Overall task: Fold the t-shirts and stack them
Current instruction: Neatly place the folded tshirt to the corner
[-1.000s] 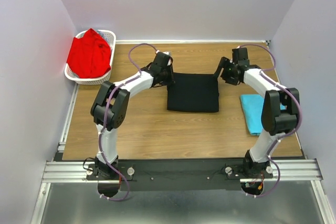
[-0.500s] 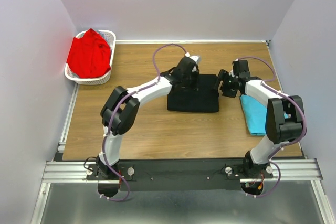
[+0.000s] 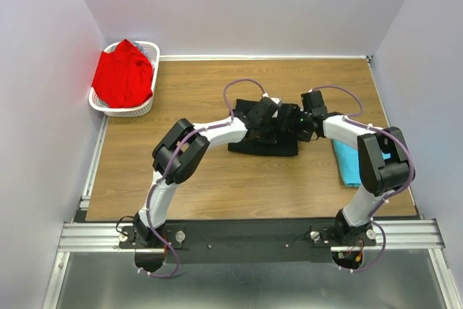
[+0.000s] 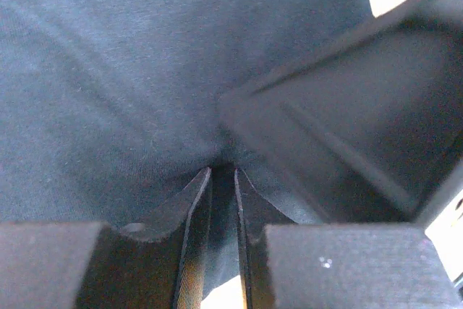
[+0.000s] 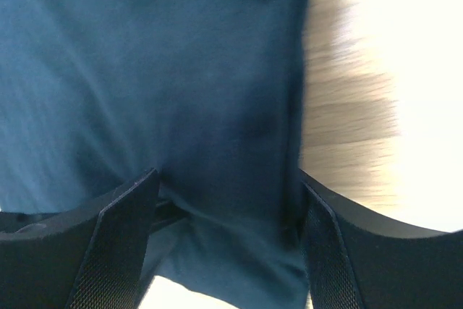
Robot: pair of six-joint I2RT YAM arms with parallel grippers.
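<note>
The black t-shirt lies folded at the table's middle, mostly flat under both grippers. My left gripper is shut on a pinch of the black t-shirt, with cloth between the nearly closed jaws. My right gripper is open, its fingers straddling the black t-shirt's edge close to the left gripper. The turquoise t-shirt lies folded at the right. The red t-shirt is heaped in the basket at the far left.
The white lattice basket stands at the table's back left corner against the wall. Bare wood table lies in front of the black shirt and to its left. Walls close in the left, back and right sides.
My left gripper has moved right across the black shirt. My right gripper has moved left onto the shirt's right edge. The shirt is about as wide as before and still lies mostly flat.
</note>
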